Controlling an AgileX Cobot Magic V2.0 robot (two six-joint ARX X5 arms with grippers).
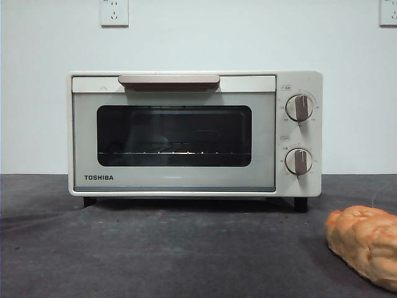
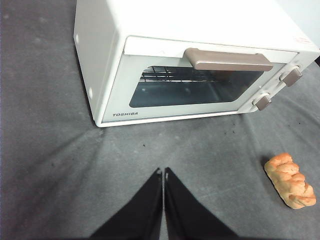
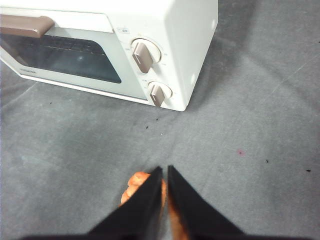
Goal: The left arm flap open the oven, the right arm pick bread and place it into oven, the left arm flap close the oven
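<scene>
My front feed is evenly lit and sharp, with soft overhead light. The oven (image 1: 195, 133) throws a dark band of shadow under itself onto the desk (image 1: 155, 248), and its glass door shows faint pale reflections. The bread (image 1: 367, 243) is cut by the frame's edge. Both wrist feeds look slightly softer; the oven's lines bow toward the edges, and broad faint shadows fan across the desk.

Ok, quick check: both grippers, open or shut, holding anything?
Left gripper: shut, holding nothing, in front of the closed oven.
Right gripper: shut, holding nothing, above the bread.
</scene>
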